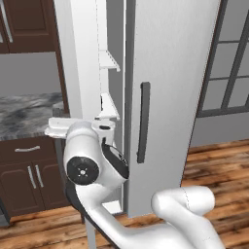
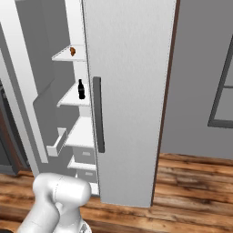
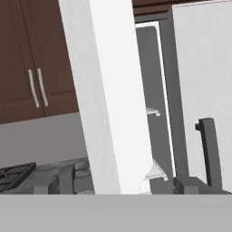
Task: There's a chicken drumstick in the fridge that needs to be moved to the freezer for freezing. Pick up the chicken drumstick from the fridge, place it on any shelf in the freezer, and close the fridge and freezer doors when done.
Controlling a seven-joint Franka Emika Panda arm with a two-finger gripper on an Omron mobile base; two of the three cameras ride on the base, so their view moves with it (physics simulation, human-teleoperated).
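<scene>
The chicken drumstick [image 2: 72, 51], a small brown-orange lump, lies on an upper shelf of the freezer [image 2: 75, 98], the narrow open compartment with short white shelves and drawers. The freezer door [image 3: 104, 90] stands swung out and shows edge-on as a tall white panel [image 1: 73, 58]. The wide fridge door [image 2: 132, 100] with its dark bar handle [image 2: 98, 113] covers the fridge, so the inside is hidden. My gripper [image 3: 113, 186] is open and holds nothing. It is low, at the freezer door's edge [image 1: 78, 125], far below the drumstick.
A dark bottle [image 2: 81, 89] stands on the freezer shelf below the drumstick. Dark wood cabinets [image 1: 29, 175], a marble counter [image 1: 26, 114] and a stove [image 3: 13, 173] lie left of the unit. A window [image 1: 228, 58] and wood floor [image 2: 191, 191] are to the right.
</scene>
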